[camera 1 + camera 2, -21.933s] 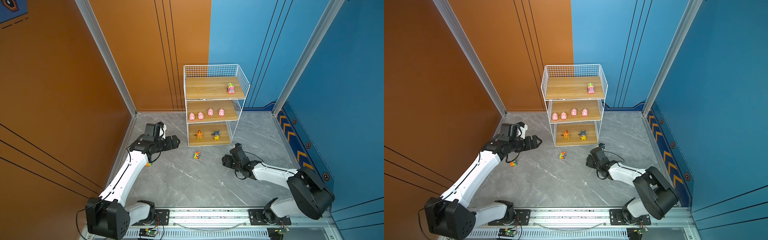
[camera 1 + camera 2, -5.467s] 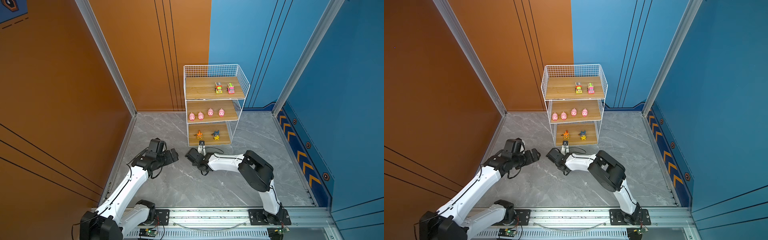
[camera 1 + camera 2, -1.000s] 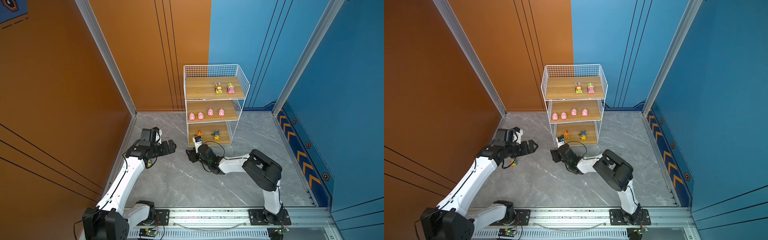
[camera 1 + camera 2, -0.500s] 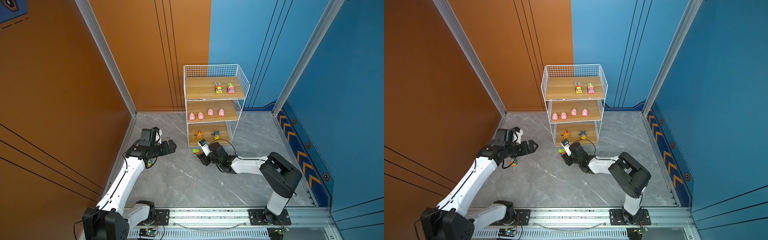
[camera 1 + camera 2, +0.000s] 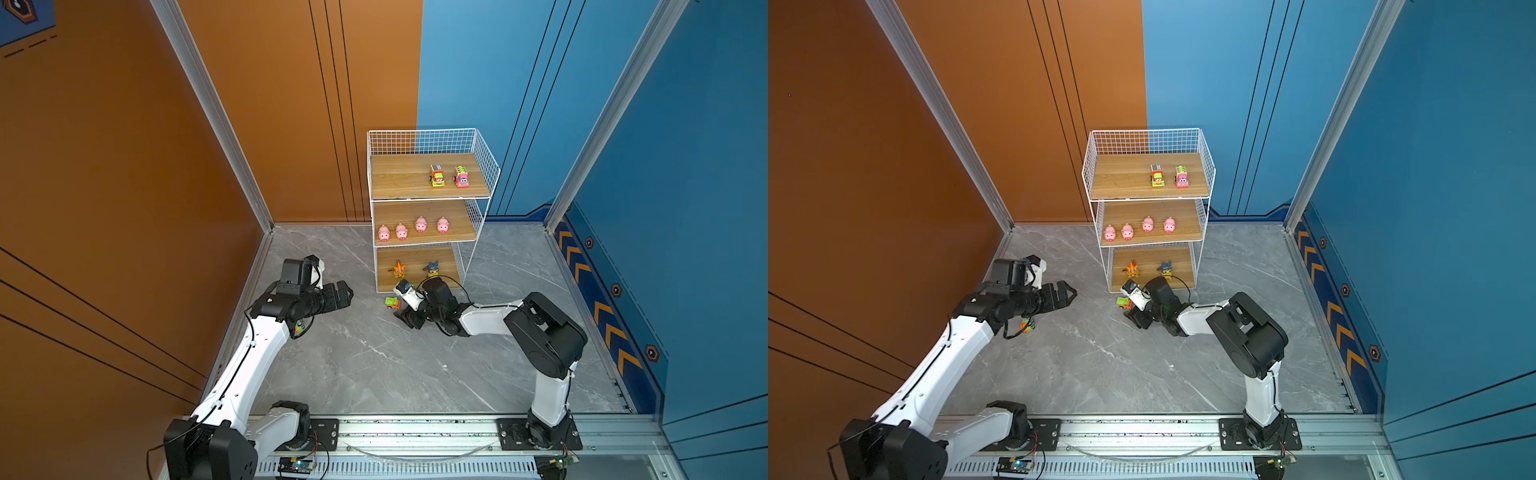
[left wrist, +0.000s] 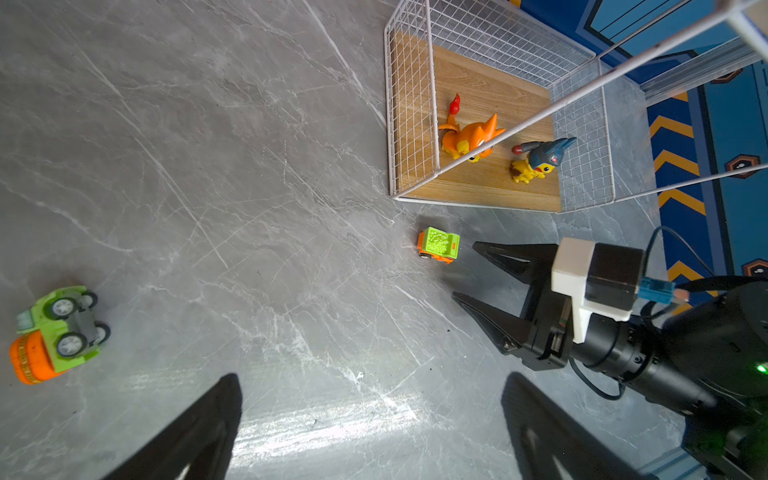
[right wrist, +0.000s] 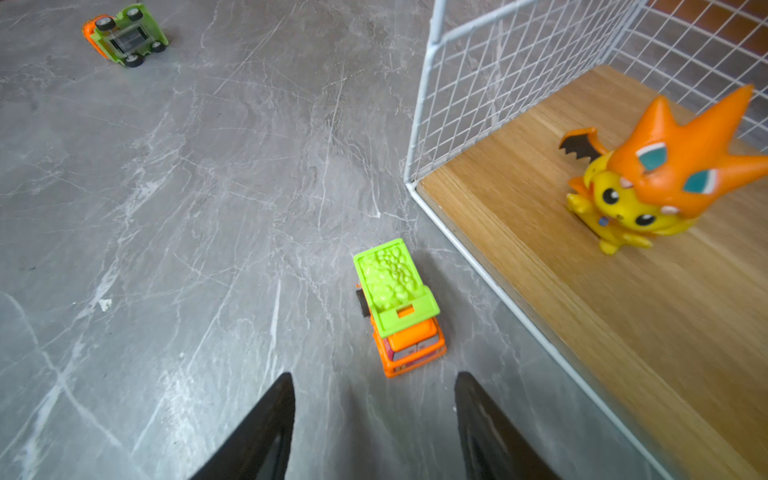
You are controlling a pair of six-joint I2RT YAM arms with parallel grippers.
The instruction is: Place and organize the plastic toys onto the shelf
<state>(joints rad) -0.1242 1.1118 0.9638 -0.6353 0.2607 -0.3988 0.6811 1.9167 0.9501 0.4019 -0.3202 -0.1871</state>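
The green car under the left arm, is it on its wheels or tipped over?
Tipped over: the green car shows its grey underside and all four wheels in both wrist views.

Robot lab cell, 2 arms, alu rail

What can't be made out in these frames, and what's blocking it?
green car: on its side, face unseen in both wrist views; mostly under the left arm in both top views.
right gripper: jaw gap unreadable in both top views, small and dark; left wrist view shows it open.
shelf: upper tiers cut off by both wrist views' edges.
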